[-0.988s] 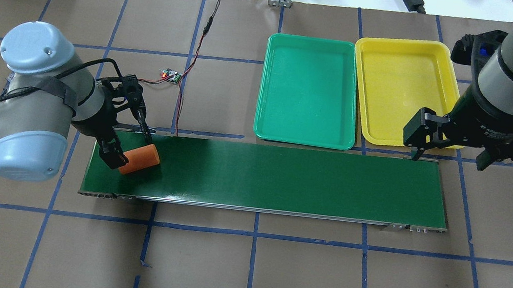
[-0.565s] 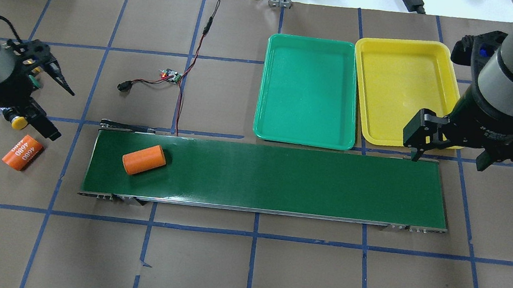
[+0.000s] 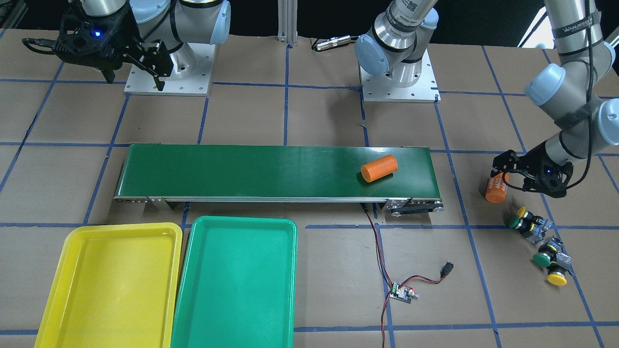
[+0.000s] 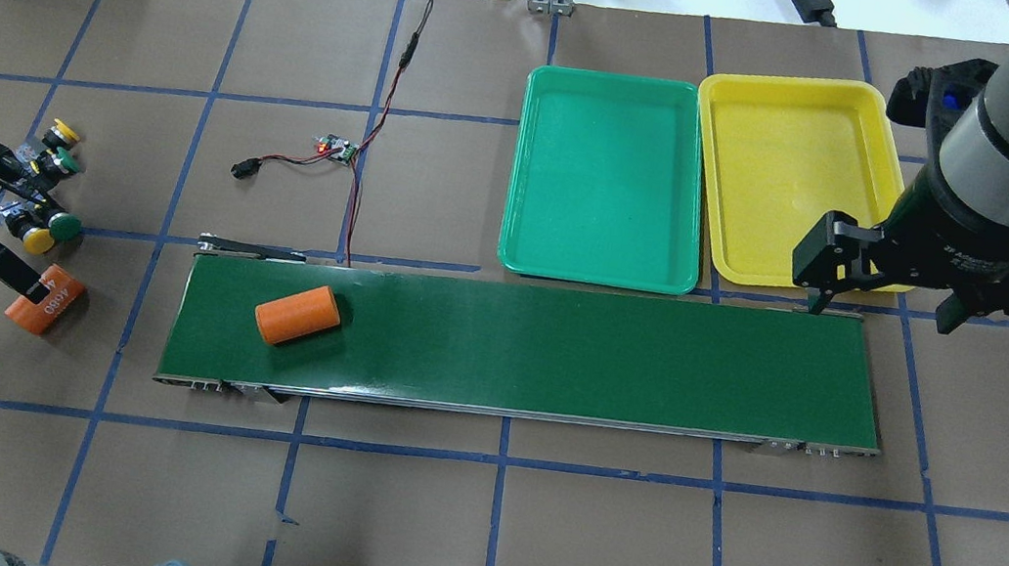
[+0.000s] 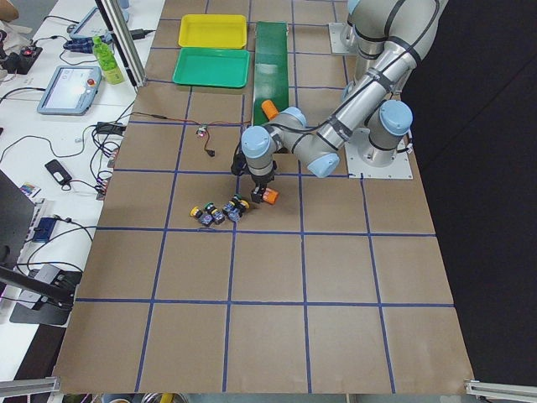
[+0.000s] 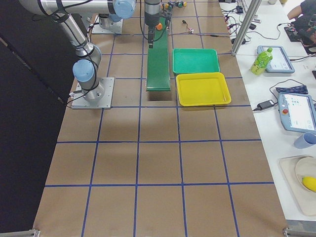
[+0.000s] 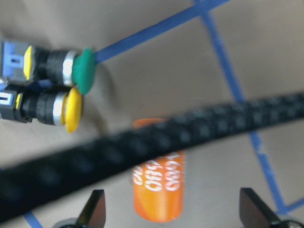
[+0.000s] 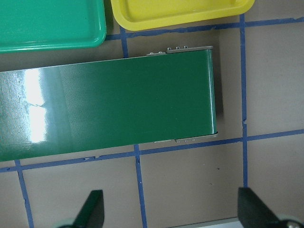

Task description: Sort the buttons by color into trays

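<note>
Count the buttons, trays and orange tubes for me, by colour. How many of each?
Yellow buttons: 2
Green buttons: 2
Orange cylinders: 2
Yellow tray: 1
Green tray: 1
Total: 8

One camera sits high behind the robot and looks down on the brown paper-covered worktop [image 4: 530, 524]. Another faces the robot from across it. Both show the long dark-green belt [image 4: 554, 354], the yellow plastic tray [image 4: 790, 180] and the teal plastic tray [image 4: 608, 179]. Two side cameras look along the worktop from far off. The left wrist camera is close above an orange cylinder [image 7: 159, 199]; the right one looks down on the belt's end.
</note>
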